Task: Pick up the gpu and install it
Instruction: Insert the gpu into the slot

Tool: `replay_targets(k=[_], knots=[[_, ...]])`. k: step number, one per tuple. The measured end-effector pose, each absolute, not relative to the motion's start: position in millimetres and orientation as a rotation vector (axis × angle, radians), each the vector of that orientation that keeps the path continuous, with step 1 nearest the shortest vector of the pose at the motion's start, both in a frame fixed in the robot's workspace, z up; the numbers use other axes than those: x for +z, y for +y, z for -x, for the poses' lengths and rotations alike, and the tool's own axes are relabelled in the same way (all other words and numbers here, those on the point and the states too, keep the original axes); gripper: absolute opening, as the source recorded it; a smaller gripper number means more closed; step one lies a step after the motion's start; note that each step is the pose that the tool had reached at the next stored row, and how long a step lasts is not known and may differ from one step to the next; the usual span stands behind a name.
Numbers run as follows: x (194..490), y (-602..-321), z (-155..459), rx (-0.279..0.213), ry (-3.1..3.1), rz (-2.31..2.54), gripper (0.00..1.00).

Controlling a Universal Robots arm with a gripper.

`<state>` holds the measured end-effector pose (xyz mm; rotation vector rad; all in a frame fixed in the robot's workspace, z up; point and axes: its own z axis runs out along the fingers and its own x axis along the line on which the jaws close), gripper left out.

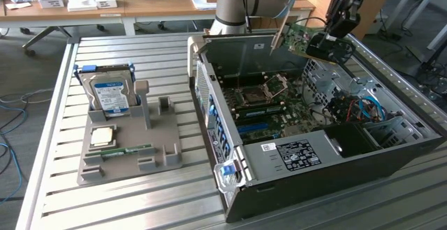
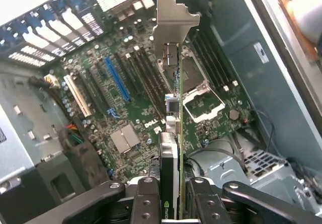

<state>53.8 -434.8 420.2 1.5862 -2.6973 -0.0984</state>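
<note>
- Jaws: partly closed, clamped on the gpu [image 2: 170,151]. One finger [image 2: 147,204] presses each flat face of the card, at its near end.
- Gpu seen from the wrist: edge-on. Long axis runs straight out from the jaws. The black face lies to one side and the green board edge to the other.
- Metal end bracket [image 2: 173,25] is at the far tip of the card, the end farthest from the jaws, and points away from them.
- Exterior view: the gpu [image 1: 302,37] is held in the air above the open computer case [image 1: 335,177], touching nothing but the jaws. The long axis slants from the jaws toward the exterior view's left. The bracket [image 1: 278,39] leads at that end.
- Past the card tip, well apart from it: the motherboard [image 2: 126,113], lying flat in the case.
- The open CPU socket [image 2: 204,100] sits just to one side of the card's line. The blue expansion slot [image 2: 116,80] sits off to the other side and is empty.
- Farther from the jaws, outside the case on the slatted metal tabletop [image 1: 125,198]: a grey parts holder [image 1: 133,159].
- The holder carries a hard drive [image 1: 112,91] standing upright, a square chip [image 1: 103,135] lying flat and a memory stick [image 1: 125,150] standing on its long edge.
- Farthest from the jaws: a wooden desk [image 1: 160,4].
</note>
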Motion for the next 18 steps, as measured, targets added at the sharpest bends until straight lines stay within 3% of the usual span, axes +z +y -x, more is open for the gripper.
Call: replay_targets(k=[18], knots=[[417.8, -434.8, -53.8, -0.094, -2.395, -1.998, 0.27]])
